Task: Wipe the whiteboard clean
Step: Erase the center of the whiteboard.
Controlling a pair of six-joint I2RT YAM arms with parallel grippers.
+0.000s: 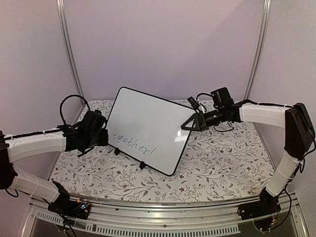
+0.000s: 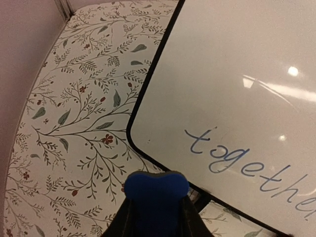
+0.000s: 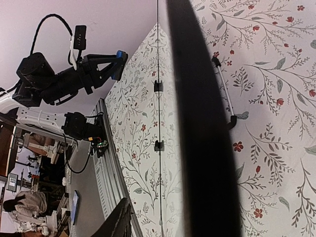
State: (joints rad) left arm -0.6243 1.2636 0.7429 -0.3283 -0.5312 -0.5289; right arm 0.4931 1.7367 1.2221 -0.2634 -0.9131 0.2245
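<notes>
The whiteboard stands tilted on its small black feet in the middle of the table, with "together!" handwritten low on its left. My left gripper is shut on a small blue eraser, just off the board's lower left corner and apart from the writing. My right gripper is at the board's right edge. In the right wrist view the board's edge is a broad black band. One finger shows to its left, apart from it, and the other is hidden.
A floral cloth covers the table. A metal rail runs along the near edge, and pale walls with two upright posts close the back. A wire prop stands behind the board.
</notes>
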